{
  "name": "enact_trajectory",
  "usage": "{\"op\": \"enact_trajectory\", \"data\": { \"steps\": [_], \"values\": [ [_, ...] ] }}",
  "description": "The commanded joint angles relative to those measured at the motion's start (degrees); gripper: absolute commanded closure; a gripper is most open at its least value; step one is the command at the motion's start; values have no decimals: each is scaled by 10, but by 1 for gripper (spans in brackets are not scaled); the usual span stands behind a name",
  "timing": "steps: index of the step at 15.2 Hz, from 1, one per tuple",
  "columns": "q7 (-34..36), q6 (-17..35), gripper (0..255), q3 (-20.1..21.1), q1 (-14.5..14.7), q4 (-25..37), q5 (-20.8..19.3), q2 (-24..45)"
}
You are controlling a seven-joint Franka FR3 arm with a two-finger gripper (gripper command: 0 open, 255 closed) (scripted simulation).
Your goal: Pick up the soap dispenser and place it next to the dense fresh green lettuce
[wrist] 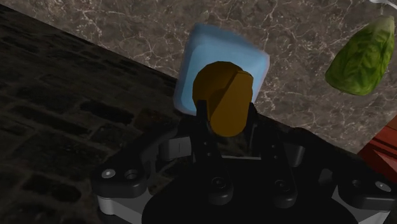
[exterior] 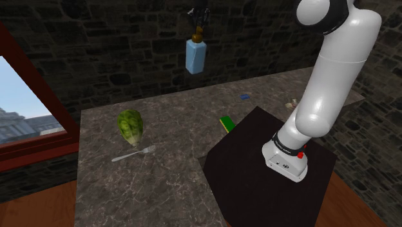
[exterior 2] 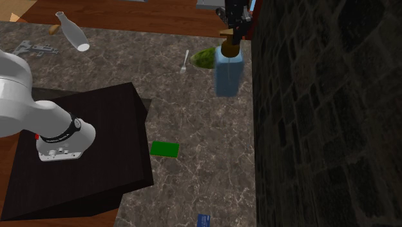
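Hanging clear above the worktop (exterior: 161,174), close to the dark stone wall (exterior 2: 322,97), the soap dispenser (exterior: 195,57) is a pale blue bottle with a brown pump on top, and it hangs upright from that pump. The pincer (exterior: 198,29) comes down from above and is pinching the pump. In the wrist view its black fingers (wrist: 202,124) sit narrowly apart, pressed to either side of the brown head, with the blue body beyond them. The lettuce (exterior: 130,124), a green head, lies on the worktop well apart from the dispenser, towards the shoulder view's left. A fork (exterior: 134,153) lies just beside the lettuce on the stone surface. Nearer the arm's dark stand (exterior: 270,187), a flat green block (exterior: 226,122) rests against the stand's edge, and a small blue thing (exterior: 245,97) lies farther along the worktop. In the second exterior view a white bottle (exterior 2: 72,31) lies tilted near the far edge.
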Motion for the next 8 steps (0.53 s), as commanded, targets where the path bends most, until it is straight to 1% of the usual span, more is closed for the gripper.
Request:
{"op": "enact_trajectory", "data": {
  "steps": [1,8],
  "values": [
    [26,3,255,9,16,2,-3,5],
    [108,-21,255,38,69,67,-9,49]
  ]
}}
